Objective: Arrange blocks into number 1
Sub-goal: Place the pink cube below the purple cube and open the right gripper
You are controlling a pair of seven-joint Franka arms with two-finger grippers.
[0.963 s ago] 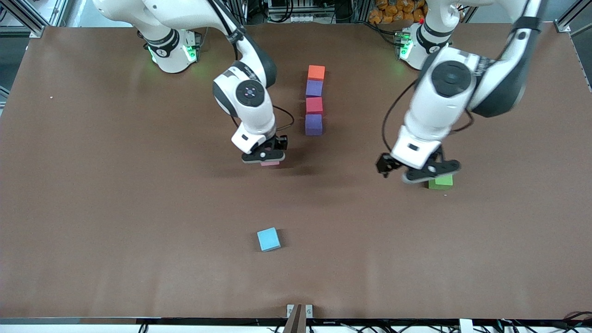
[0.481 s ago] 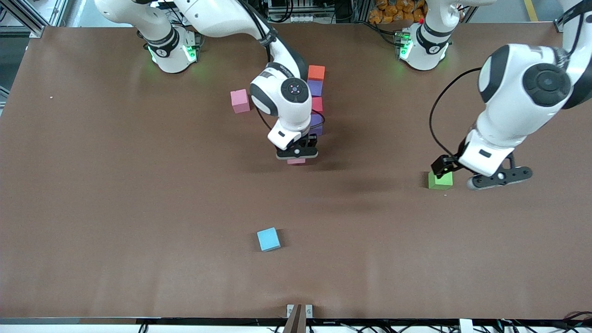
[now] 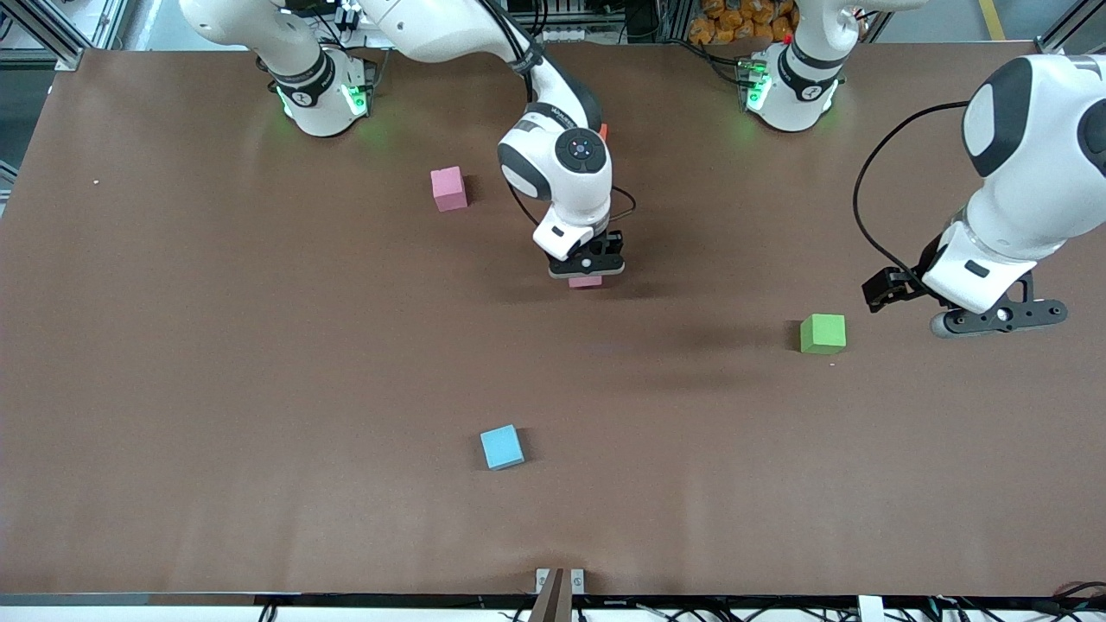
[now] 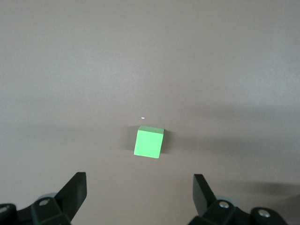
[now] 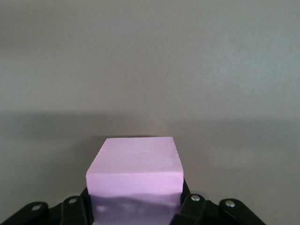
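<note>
Two Franka arms are working over a brown table (image 3: 216, 363), and every place below is being read off the green cube (image 3: 823, 333), which is sitting alone toward the left arm's end.

Right arm (image 3: 553, 164) is reaching out over the table's middle, toward the right arm's end from the green cube. Its wrist is covering most of whatever lies beneath it; only a sliver of an orange block (image 3: 603, 131) is showing, farther from the camera than the green cube.

Left arm (image 3: 1028, 147) is waiting, with the left gripper (image 3: 994, 316) hanging over bare table just beside the green cube, toward the left arm's end. Its jaws are standing wide apart and holding nothing, and in the wrist view the left gripper (image 4: 139, 182) is looking down on the green cube (image 4: 149, 142), which is lying clear of both fingers.

Right gripper (image 3: 587, 269) is clamping a pink block (image 3: 585, 281); in its wrist view the pink block (image 5: 135, 168) is filling the gap between the closed-in jaws.

Likely the placement is turning on this: the orange sliver is lying straight up-table from the held block, so any line probably runs from there toward the camera. Whether the block is touching the table cannot be told.

Another pink block (image 3: 448, 188) and a blue cube (image 3: 501, 447) are resting well apart from the green cube, toward the right arm's end.
</note>
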